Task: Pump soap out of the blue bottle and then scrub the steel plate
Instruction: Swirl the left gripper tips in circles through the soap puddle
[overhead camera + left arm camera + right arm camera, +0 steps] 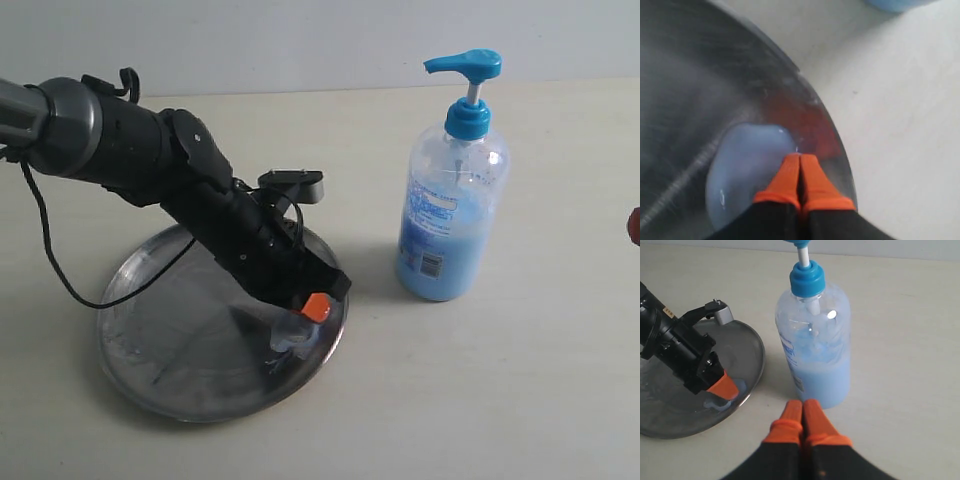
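Note:
The steel plate [160, 330] lies at the left on the table. A pale blue soap blob [290, 336] sits on it near its right rim. My left gripper [316, 307] is shut, with its orange tips down at the blob's edge; up close the tips [800, 156] rest beside the soap [745, 170] on the plate [695, 75]. The blue bottle [450, 210] stands upright to the right of the plate, its pump head raised. My right gripper [801, 403] is shut and empty, high over the table on the near side of the bottle [815, 350].
The left arm's black body [180, 190] and cable slant over the plate's back half. A dark red sliver [634, 226] shows at the right edge of the exterior view. Bare beige table [500, 400] surrounds the plate and bottle.

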`<state>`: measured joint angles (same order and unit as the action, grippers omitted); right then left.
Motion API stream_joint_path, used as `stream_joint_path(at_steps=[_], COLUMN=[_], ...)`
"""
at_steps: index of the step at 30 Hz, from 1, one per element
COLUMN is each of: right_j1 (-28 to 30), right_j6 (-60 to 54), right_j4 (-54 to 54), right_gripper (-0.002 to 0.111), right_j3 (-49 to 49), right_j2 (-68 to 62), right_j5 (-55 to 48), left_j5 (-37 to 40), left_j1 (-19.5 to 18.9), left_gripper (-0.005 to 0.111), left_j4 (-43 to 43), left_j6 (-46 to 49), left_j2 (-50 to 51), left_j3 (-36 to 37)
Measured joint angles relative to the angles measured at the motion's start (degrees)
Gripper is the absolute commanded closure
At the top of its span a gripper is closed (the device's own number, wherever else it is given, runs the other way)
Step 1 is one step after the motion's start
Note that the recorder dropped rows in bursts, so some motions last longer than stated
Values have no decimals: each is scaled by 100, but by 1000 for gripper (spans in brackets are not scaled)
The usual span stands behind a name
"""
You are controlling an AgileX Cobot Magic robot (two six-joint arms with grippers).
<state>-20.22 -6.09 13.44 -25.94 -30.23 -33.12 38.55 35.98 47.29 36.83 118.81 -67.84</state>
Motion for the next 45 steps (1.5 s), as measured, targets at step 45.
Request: stream_joint_path(at_steps=[45], right_j1=[0], right_j6=[0], right_j4=[10], right_gripper=[108], right_j3=[0], right_j2=[0], right_j5=[0], left_j5=[296], left_j1=[0], left_gripper=[106], left_j4=[-161], left_j6=[-307], left_j2=[417], left_j3=[-658])
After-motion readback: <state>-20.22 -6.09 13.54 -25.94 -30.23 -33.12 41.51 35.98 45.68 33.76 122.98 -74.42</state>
